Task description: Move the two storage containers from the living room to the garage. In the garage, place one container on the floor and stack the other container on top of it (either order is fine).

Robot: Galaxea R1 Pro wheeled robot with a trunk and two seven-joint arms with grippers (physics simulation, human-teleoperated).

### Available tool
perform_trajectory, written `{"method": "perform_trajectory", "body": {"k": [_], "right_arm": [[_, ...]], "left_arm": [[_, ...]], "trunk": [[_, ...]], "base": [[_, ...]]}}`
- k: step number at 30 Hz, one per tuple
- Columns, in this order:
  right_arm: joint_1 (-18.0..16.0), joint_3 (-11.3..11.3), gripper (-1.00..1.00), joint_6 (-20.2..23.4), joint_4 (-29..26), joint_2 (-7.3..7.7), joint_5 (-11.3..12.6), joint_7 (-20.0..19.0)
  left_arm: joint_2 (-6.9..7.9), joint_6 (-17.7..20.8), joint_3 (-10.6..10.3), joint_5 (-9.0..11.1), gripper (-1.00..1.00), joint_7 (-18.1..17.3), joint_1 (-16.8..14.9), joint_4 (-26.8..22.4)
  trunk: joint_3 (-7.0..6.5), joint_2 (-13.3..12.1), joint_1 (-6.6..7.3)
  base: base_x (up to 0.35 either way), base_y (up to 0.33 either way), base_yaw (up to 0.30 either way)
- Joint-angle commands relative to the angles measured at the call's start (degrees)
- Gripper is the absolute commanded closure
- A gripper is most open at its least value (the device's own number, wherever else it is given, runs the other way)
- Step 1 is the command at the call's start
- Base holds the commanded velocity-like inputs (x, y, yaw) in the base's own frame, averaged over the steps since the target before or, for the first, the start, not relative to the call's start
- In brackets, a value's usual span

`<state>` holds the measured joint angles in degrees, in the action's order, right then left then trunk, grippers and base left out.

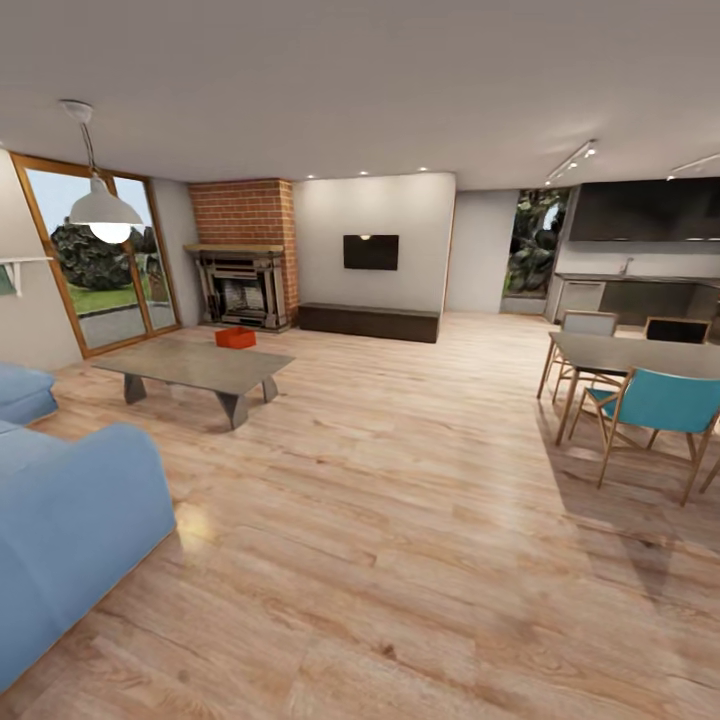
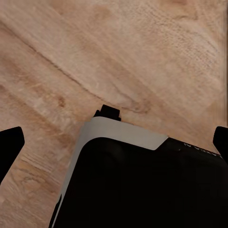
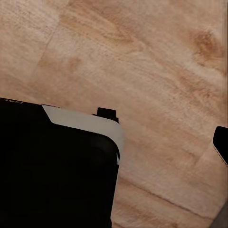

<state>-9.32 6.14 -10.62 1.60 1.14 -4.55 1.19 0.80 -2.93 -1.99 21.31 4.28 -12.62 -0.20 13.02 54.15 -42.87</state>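
Observation:
I am in the living room, on its light wood plank floor (image 1: 400,500). One orange-red storage container (image 1: 235,338) sits far off at the back edge of the grey coffee table (image 1: 195,366), in front of the brick fireplace (image 1: 243,262). Whether it rests on the table or on the planks behind it I cannot tell. My left gripper (image 2: 114,142) hangs over the planks, open, its black fingertips (image 2: 10,146) at the picture's two sides with nothing between them. My right gripper (image 3: 114,142) shows one fingertip (image 3: 221,142) far out at the side, nothing held.
A blue sofa (image 1: 70,520) stands close at the left. Dining table (image 1: 640,355) and chairs (image 1: 655,410) are at the right. A white pendant lamp (image 1: 100,207), black wall TV (image 1: 370,252) and low bench (image 1: 368,322) lie ahead. My dark base (image 2: 142,185) shows under both wrists.

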Motion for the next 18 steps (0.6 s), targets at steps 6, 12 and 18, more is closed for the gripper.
{"method": "perform_trajectory", "body": {"k": [6, 12, 18], "right_arm": [[-0.08, 0.19, -1.0, -0.28, 0.16, 0.0, -0.47, 0.12], [-0.08, 0.19, -1.0, -0.28, 0.16, -0.01, -0.46, 0.12], [-0.08, 0.19, -1.0, -0.28, 0.16, -0.03, -0.46, 0.13]], "left_arm": [[-0.01, -0.18, -0.21, 0.31, -1.0, 0.12, -0.04, 0.02], [-0.01, -0.15, -0.21, 0.31, -1.0, 0.12, -0.04, 0.02], [-0.01, -0.19, -0.24, 0.31, -1.0, 0.12, -0.04, 0.02]], "trunk": [[0.07, 0.05, -0.04], [0.07, 0.05, -0.04], [0.07, 0.05, -0.04]], "base": [[0.324, 0.0, 0.0], [0.324, 0.0, 0.0], [0.324, 0.0, 0.0]]}}
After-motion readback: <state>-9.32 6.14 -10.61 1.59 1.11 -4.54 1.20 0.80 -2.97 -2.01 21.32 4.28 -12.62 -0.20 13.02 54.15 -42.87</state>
